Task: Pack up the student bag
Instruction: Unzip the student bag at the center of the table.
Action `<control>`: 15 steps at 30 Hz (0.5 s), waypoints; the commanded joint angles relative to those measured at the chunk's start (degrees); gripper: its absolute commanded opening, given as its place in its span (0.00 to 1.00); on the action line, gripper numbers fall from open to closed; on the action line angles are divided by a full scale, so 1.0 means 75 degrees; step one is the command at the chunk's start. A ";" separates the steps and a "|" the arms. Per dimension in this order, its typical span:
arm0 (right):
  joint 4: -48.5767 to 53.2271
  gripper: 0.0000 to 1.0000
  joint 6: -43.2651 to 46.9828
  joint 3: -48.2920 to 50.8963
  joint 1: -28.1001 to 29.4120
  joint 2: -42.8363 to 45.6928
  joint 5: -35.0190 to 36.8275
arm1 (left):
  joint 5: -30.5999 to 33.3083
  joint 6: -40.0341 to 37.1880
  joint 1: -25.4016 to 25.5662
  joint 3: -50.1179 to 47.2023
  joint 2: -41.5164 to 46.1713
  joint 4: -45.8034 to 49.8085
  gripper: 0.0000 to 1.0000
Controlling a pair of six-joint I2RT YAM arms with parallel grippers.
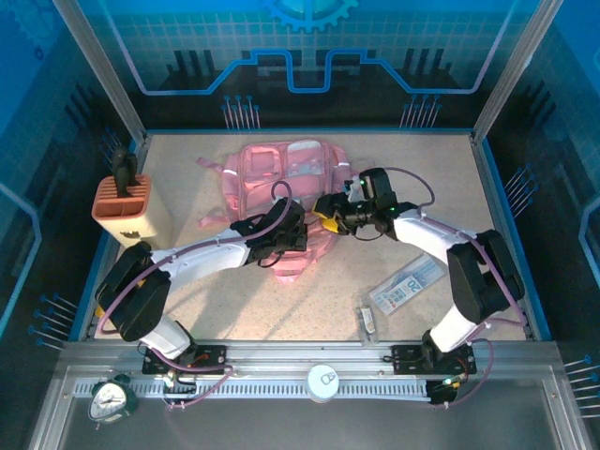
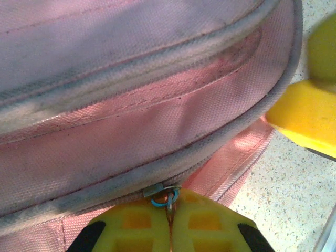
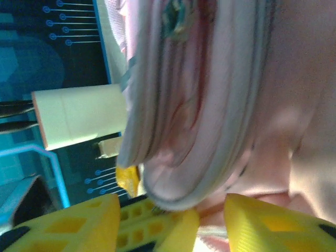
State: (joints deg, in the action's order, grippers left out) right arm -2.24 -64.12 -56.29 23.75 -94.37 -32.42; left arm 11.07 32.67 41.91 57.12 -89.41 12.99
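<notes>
The soft pink bag (image 1: 281, 173) is lying far on the bench (image 1: 178, 187), with bare room left. The left end effector (image 2: 169, 226) is pinching its zip ring (image 2: 165, 195); the right end effector (image 3: 168, 231) is gaping beside it.

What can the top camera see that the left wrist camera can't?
From above: the table, the orange-and-cream pen holder, a small clock by the front rail. Left wrist, up close: the zipper pull with its blue ring, pinched in the left gripper, whose jaws are shut. Both: the pink bag.
</notes>
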 commanded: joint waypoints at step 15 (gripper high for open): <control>0.0674 0.00 0.1399 -0.0835 -0.1086 -0.0378 -0.0017 | 0.1160 -0.1172 -0.0612 -0.0708 0.1256 0.1591 0.00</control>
State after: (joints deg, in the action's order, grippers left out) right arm -0.69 -59.44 -59.79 21.32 -99.00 -35.27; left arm 13.30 26.39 40.73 54.94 -84.90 16.05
